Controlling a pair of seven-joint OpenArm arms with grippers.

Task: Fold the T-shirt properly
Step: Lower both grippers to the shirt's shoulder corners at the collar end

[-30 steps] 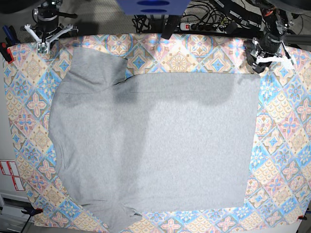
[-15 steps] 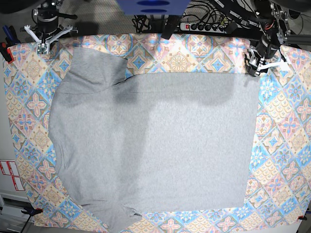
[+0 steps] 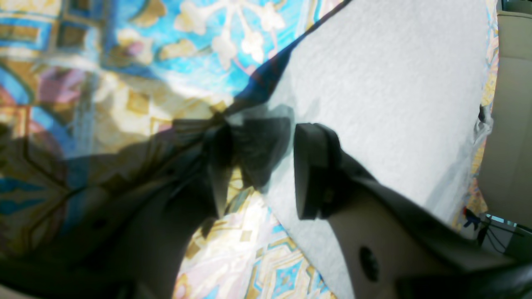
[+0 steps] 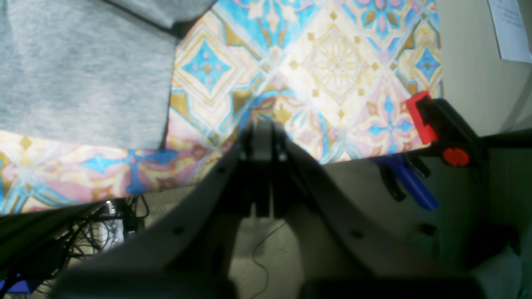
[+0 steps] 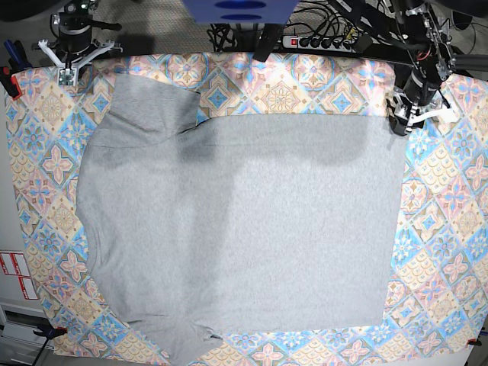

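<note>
The grey T-shirt (image 5: 244, 229) lies spread flat, plain side up, on the tile-patterned cloth (image 5: 446, 221), sleeves toward the left. My left gripper (image 5: 401, 122) is open at the shirt's far right corner. In the left wrist view the left gripper (image 3: 262, 166) is low over the cloth, with the corner of the T-shirt (image 3: 386, 83) between its fingers (image 3: 314, 166). My right gripper (image 5: 67, 72) is shut and empty at the cloth's far left corner, apart from the shirt. In the right wrist view the right gripper (image 4: 262, 137) is over the cloth, and a sleeve of the T-shirt (image 4: 83, 70) lies to its upper left.
The patterned cloth (image 4: 332, 62) covers the whole table. A red clamp (image 4: 419, 116) and a blue clamp (image 4: 409, 182) sit at its far left corner. A power strip (image 5: 320, 40) and cables lie behind the far edge. White labels (image 5: 15, 274) are off the left edge.
My left gripper has come down and inward from the far right of the cloth to the shirt's far right corner. The right arm and the shirt have not moved.
</note>
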